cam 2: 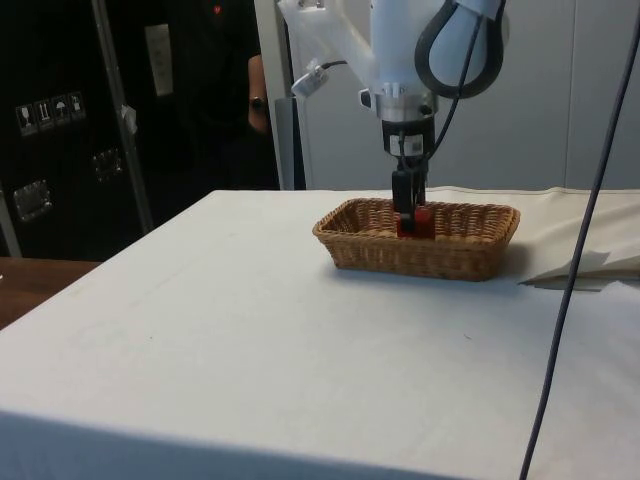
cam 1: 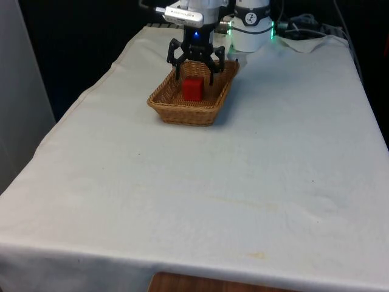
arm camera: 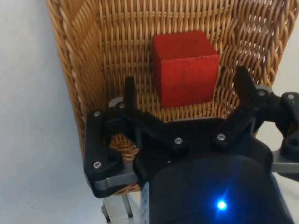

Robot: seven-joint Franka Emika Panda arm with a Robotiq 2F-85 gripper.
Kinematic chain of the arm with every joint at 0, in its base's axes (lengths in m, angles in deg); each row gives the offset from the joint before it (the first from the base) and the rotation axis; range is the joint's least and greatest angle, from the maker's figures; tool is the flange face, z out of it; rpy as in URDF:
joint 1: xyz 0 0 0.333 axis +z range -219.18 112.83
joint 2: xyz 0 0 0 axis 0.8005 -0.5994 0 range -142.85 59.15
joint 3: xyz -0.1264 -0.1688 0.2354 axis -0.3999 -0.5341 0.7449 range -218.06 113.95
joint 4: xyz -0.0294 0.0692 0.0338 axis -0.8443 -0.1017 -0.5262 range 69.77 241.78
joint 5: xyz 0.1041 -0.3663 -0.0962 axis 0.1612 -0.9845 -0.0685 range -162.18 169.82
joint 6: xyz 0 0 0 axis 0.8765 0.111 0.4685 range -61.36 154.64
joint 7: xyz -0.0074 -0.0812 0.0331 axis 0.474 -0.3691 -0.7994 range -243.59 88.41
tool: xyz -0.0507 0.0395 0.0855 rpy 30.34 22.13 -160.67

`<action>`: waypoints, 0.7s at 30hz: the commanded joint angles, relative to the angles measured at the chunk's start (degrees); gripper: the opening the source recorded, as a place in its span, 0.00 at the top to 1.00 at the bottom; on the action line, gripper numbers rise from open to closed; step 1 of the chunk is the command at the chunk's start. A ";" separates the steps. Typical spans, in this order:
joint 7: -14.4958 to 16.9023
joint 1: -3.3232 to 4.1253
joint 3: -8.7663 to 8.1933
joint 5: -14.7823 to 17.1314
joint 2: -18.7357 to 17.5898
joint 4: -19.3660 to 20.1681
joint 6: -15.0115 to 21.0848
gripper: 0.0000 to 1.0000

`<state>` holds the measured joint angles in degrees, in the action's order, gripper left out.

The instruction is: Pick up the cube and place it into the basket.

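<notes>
Gripper (cam 1: 194,72) hangs spread wide and free of the red cube (arm camera: 186,67), which sits inside the wicker basket (cam 1: 173,109); a straight lift should clear cube and rim cleanly

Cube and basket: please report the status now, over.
Gripper open, fingers either side of red cube, not clamping it. Cube sits inside wicker basket. Nothing in the way. Over.
</notes>
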<state>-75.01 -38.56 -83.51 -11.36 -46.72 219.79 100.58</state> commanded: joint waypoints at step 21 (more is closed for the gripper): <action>-0.29 -0.17 0.00 -0.63 9.68 -3.32 -11.29 0.00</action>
<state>-75.01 -38.56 -83.51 -11.36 -37.50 216.63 90.04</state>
